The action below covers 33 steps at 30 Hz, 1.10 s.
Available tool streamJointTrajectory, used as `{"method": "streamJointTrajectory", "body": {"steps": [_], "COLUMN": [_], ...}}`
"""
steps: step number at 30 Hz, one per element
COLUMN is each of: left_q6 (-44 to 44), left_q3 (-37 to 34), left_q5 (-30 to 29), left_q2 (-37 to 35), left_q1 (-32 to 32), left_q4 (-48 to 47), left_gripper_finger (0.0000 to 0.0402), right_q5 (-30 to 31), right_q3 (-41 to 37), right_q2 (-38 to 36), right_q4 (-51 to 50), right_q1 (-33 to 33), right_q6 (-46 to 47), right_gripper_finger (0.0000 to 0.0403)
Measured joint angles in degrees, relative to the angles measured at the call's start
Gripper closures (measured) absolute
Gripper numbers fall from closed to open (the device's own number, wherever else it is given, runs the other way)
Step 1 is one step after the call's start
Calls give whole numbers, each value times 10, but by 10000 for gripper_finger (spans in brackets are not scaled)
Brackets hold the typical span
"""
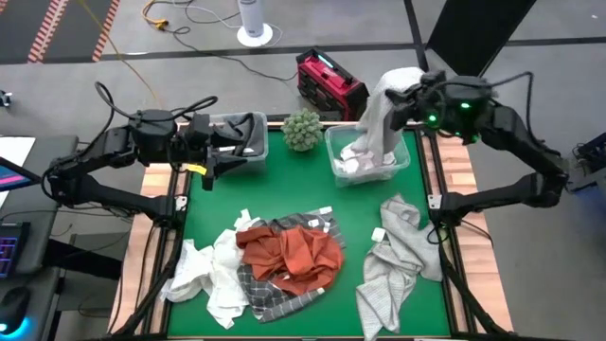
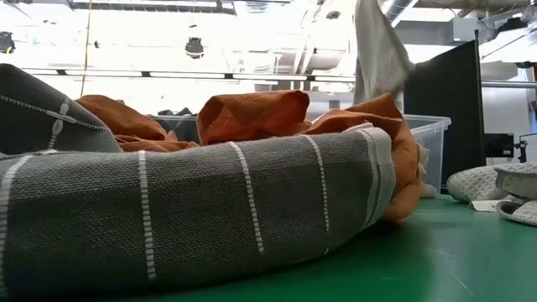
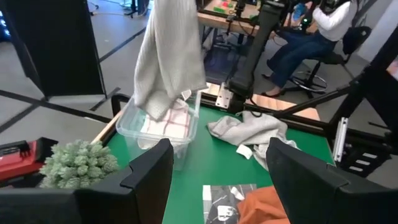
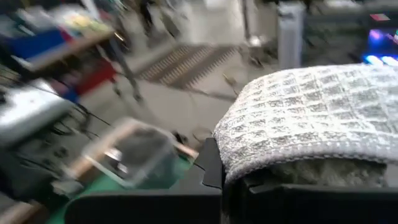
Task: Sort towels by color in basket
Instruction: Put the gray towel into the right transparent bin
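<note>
Towel (image 1: pixel 379 114), light grey, hangs from our right pincer (image 1: pixel 409 98), clamped on it, above the clear bin (image 1: pixel 333 152). Next we lower and release. Left pincer (image 1: pixel 220 150) waits open.

Light grey towel (image 4: pixel 311 118) draped over right end effector (image 4: pixel 298 186) — clear bin (image 4: pixel 127 162) blurred beyond.
</note>
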Motion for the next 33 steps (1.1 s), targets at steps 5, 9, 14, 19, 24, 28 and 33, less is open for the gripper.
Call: {"method": "streamJointTrajectory", "body": {"steps": [5,9,14,19,24,28,33], "left_q6": [-1,-1,-7,-10,-15,-17,-23], "left_q3": [0,0,0,0,0,0,0], "left_q5": [-8,-9,-10,-12,-12,-12,-12], "left_q2": [0,0,0,0,0,0,0], "left_q1": [0,0,0,0,0,0,0], "left_q4": [0,0,0,0,-1,0,-1], "left_gripper_finger": [155,155,155,155,155,155,155], "right_q5": [0,-3,-43,-114,-167,-169,-202], "right_q3": [0,0,-4,-57,-101,-111,-111], "right_q2": [67,131,205,249,288,317,342], "right_q4": [-63,-105,-240,-251,-210,-210,-205], "right_q1": [-4,11,5,-19,-57,-81,-108], "right_q6": [3,-24,-24,-20,9,25,44], "right_gripper_finger": [383,384,384,384,368,331,293]}}
